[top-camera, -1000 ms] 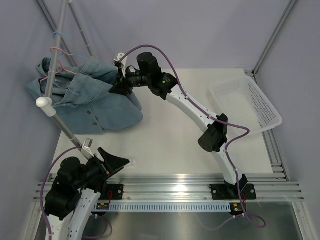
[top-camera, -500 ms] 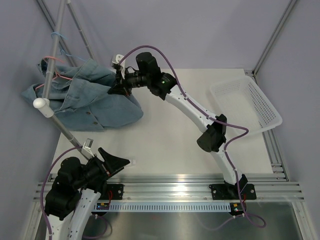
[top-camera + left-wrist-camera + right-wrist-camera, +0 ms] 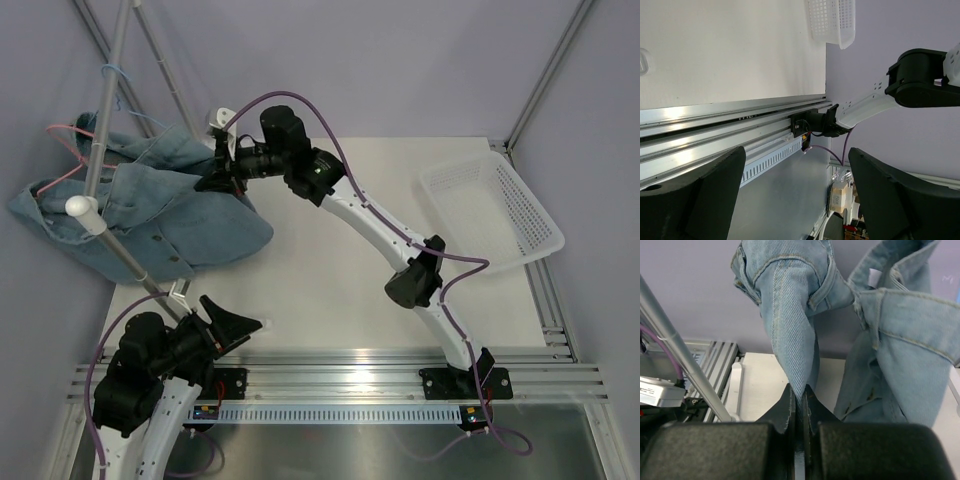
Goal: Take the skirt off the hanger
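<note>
Fingers (image 3: pixel 695 200) of my left gripper (image 3: pixel 240 322) stand wide apart and hold nothing; this gripper is held well above the near left edge of the table (image 3: pixel 330 280), over the aluminium rail (image 3: pixel 350 380) that runs along that edge. Between those fingers, the left wrist view shows the rail, bare table and, far off, the white basket (image 3: pixel 832 20). My right arm reaches from its base at the near right, diagonally across the table to the far left. At its end, my right gripper (image 3: pixel 799 390) has its jaws pressed together on a narrow fold of the denim skirt (image 3: pixel 790 340); the fold rises straight out from between the fingertips. The skirt (image 3: pixel 170 215) hangs bunched at the far left, draped about the slanted metal rod (image 3: pixel 112 75), and its lower part lies over the far left corner of the table. Pink wire of the hanger (image 3: pixel 62 130) shows at the skirt's upper left edge. The basket (image 3: pixel 530 205) rests at the far right, well apart from the skirt.
</note>
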